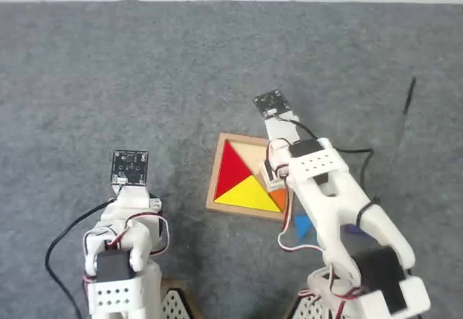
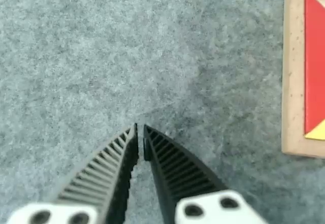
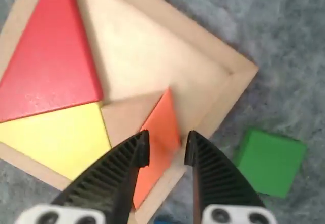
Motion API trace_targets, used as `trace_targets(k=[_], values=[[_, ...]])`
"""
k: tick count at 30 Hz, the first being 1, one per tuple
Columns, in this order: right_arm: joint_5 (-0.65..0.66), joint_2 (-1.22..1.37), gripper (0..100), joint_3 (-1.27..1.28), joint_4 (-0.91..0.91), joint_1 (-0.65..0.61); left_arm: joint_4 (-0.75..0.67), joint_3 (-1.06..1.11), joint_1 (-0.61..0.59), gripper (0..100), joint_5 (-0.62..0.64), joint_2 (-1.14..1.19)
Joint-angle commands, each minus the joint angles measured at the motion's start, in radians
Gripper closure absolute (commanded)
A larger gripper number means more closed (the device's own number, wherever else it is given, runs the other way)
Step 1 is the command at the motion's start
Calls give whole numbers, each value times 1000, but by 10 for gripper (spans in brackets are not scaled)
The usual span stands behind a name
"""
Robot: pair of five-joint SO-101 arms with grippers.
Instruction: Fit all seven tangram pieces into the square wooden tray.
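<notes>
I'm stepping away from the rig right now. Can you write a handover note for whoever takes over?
Left pincer: shut, empty, over the mat beside the tray.
Right pincer: open, straddling the orange parallelogram, which lies in the tray by its rim.
Done: red triangle and yellow triangle lie in the tray, edge to edge.
Left: settle the orange parallelogram, then bring in the green square and the blue piece, both on the mat outside the tray. About a third of the tray floor is bare.
</notes>
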Motion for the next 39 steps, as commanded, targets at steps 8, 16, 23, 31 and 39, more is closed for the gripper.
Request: trace_targets(k=[8,16,23,31,39], values=[[-9,-96,868,-114,13,263,3,-13,-5,982,17,-18],[72,134,753,-226,130,320,3,-13,-5,982,17,-18],[124,283,738,-301,130,278,3,-13,-5,982,17,-18],[141,420,740,-379,157,286,3,-13,-5,982,17,-18],[140,418,936,-385,174,288,3,-13,-5,982,17,-18]])
